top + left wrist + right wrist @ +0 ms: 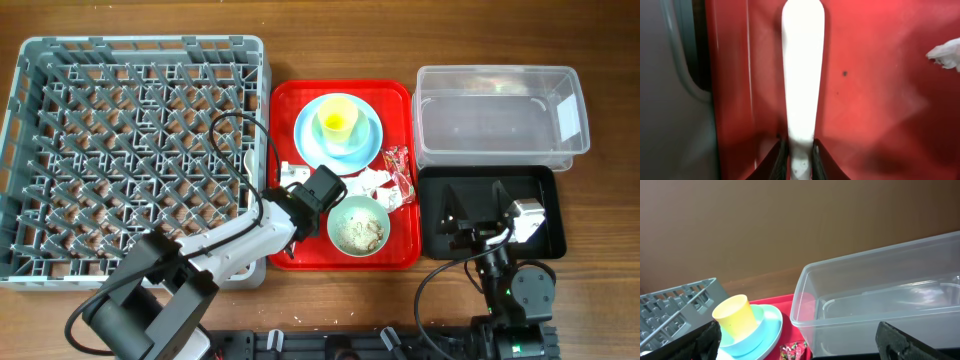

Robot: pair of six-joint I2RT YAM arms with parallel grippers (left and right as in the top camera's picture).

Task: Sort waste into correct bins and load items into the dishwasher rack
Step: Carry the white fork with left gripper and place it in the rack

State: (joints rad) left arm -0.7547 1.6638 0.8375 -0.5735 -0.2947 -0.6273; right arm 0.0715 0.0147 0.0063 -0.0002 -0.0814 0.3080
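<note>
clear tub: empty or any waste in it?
Empty. The clear plastic tub shows only its bare floor from overhead, and the right wrist view through its wall shows nothing inside either.

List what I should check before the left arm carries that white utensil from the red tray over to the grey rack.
1. Grip: the left gripper is closed on the handle end of the white utensil: ok.
2. Fork or spoon: the head is out of view: cannot tell.
3. Utensil lifted clear of the red tray: cannot tell.
4. Room in the dishwasher rack: only a white spoon in it, at its right edge: ok.
5. Right gripper out of the path: open, over the black tray, apart from the left arm: ok.
6. Left arm's black cable loops above the rack; whether it would snag: cannot tell.
</note>
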